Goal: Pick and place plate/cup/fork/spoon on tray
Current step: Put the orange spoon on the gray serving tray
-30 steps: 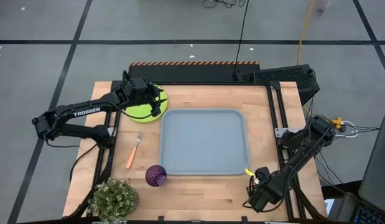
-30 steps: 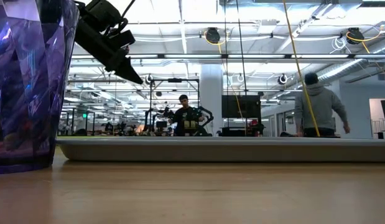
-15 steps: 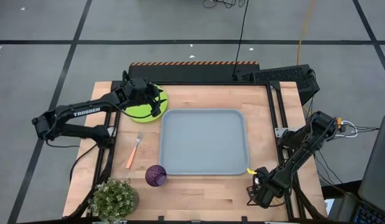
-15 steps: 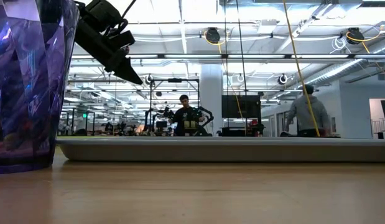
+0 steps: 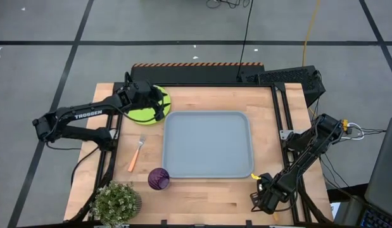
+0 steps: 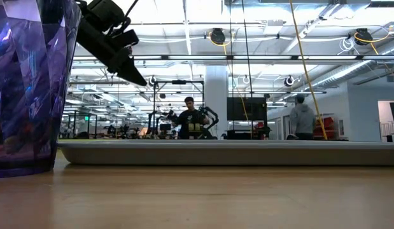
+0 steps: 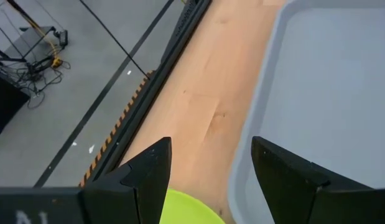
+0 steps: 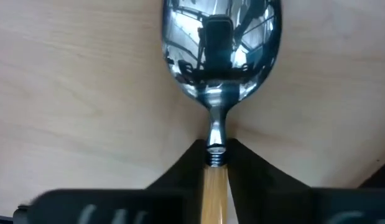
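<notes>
The lime-green plate [image 5: 144, 107] lies at the table's far left, and my left gripper [image 5: 159, 109] hangs open above its right part; the plate's edge [image 7: 187, 209] shows between the fingers. The grey-blue tray [image 5: 207, 144] fills the table's middle. The fork [image 5: 136, 154] lies left of the tray, and the purple cup [image 5: 159, 178] stands by the tray's near left corner. At the near right, my right gripper [image 5: 263, 189] points steeply down, shut on the spoon [image 8: 220, 43], which the gripper mostly hides in the high view. My right gripper pinches the spoon's orange handle [image 8: 214, 182] between its two fingers, right where the handle meets the silver neck. The fingers come from above, one on each side of the handle. The spoon lies on the table with its bowl [image 8: 220, 50] facing up.
A small potted plant [image 5: 116, 201] stands at the table's near left corner, beside the cup. In the low view the cup [image 6: 25, 83] looms at the left in front of the tray's rim [image 6: 228, 152]. People move in the room beyond.
My right gripper has come down toward the table at the near right corner and tipped to point more steeply down. My left gripper has kept still above the plate.
</notes>
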Available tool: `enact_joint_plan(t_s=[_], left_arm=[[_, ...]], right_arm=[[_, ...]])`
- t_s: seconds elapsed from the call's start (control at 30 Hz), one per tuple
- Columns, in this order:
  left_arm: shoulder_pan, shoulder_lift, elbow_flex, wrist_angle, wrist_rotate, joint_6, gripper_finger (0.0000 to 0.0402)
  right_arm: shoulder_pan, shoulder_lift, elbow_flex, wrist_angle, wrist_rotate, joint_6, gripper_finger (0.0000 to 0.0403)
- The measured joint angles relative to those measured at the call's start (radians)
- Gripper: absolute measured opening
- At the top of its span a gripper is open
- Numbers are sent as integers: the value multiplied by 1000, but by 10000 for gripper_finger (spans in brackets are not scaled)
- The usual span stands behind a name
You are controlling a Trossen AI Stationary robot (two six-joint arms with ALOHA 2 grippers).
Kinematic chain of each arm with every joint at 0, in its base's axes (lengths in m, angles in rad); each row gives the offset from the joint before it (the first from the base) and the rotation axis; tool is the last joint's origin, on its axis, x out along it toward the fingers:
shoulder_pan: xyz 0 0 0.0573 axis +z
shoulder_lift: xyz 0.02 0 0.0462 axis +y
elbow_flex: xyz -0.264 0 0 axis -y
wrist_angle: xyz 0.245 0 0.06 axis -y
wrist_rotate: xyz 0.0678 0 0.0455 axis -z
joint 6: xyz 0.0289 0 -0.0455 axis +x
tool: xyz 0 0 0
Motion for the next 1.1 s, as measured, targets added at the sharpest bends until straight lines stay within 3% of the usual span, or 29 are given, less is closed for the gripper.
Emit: enact_joint_plan(t_s=[0.07, 0.73, 1.1], left_arm=[[-7, 0, 0, 1, -1, 0, 225], [-14, 0, 0, 1, -2, 11, 225], [-14, 0, 0, -10, 1, 10, 225]], right_arm=[[0, 0, 0, 0, 11, -3, 22], [-46, -32, 50, -76, 2, 2, 21], [-83, -116, 279, -553, 30, -1, 21]])
